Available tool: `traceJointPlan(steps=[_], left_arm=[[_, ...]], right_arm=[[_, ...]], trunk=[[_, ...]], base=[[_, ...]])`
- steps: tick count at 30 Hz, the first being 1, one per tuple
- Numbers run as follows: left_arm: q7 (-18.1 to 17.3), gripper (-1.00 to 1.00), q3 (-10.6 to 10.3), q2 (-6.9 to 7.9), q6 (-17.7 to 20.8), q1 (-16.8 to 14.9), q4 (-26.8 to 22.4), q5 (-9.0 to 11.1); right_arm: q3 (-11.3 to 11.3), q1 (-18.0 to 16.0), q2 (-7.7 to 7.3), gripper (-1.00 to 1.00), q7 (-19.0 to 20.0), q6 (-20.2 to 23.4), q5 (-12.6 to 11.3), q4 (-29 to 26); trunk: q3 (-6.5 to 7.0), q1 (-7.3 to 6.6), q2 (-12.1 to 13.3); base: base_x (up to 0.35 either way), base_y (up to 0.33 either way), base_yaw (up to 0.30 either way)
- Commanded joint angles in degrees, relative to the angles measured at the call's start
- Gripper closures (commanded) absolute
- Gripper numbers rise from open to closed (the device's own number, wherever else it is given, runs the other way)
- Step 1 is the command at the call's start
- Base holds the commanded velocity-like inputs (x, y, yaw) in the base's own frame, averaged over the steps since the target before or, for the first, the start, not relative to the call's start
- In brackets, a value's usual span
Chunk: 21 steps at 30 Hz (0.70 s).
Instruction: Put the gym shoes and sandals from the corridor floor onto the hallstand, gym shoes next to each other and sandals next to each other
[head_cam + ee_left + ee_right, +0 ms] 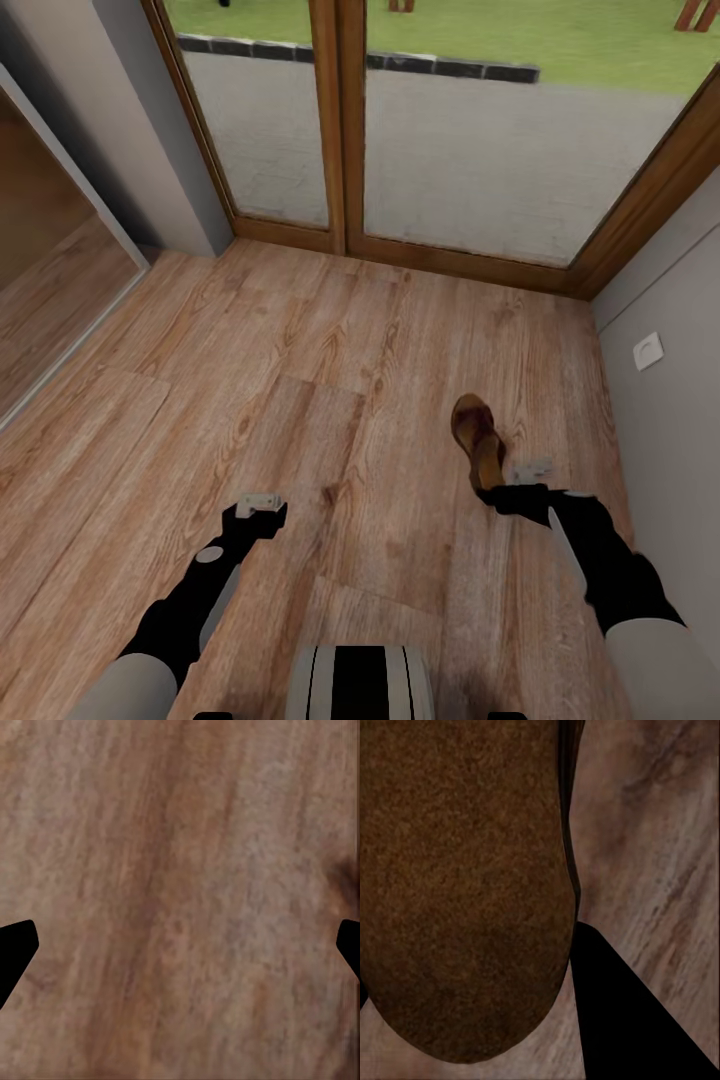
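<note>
Forearms: glossy black shells are being shown on the left arm (190, 610) and right arm (610, 570), each crossed by a pale grey strip.
Upper segments: light grey rounded casings are being seen at the lower edge.
Wrists: small grey-white blocks are being displayed at the left gripper (258, 503) and right gripper (530, 472).
Trunk: a rounded torso (360, 682) is being shown, striped black and silver-white.
Fingertips (15, 949): flat black wedges are being seen.
</note>
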Motion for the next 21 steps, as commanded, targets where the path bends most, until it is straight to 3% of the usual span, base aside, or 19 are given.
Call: traceJointPlan(steps=[1, 5, 6, 8, 15, 21], left_arm=[[-0.1, -1.0, 0.0, -0.07, 0.4, 0.0, -0.1, 0.1], [-0.1, -1.0, -0.1, -0.22, 0.5, 0.1, 0.0, 0.2], [-0.1, -1.0, -0.1, -0.26, 0.5, 0.1, 0.0, 0.3], [-0.1, -1.0, -0.1, -0.26, 0.5, 0.1, 0.1, 0.3], [-0.1, -1.0, -0.1, -0.3, 0.5, 0.1, 0.1, 0.3], [-0.1, -1.0, -0.1, -0.98, 0.4, 0.1, 1.2, 0.3]], right_arm=[[-0.2, 0.0, 0.01, 1.0, 0.2, 0.4, 0.3, -1.1], [-0.1, 0.0, 0.04, 1.0, 0.2, 0.5, 0.4, -2.8], [-0.1, 0.0, 1.75, 1.0, 0.2, 1.1, 0.7, -3.2], [-0.1, 0.0, 2.13, 1.0, 0.2, 1.3, 0.7, -3.3], [-0.2, 0.0, 2.29, 1.0, 0.2, 1.5, 0.8, -3.5], [-0.4, 0.0, 2.3, 1.0, 0.2, 1.6, 0.7, -5.2]], trunk=[[-0.04, -0.01, 0.0], [-0.04, -0.01, 0.0], [-0.04, -0.01, 0.0], [-0.04, -0.01, 0.0], [-0.07, -0.01, 0.0], [-0.38, -0.01, 0.0]], base=[[0.0, 0.0, 0.0], [0.0, 0.0, 0.0], [0.0, 0.0, 0.0], [0.0, 0.0, 0.0], [0.0, 0.0, 0.023], [0.0, 0.0, 0.17]])
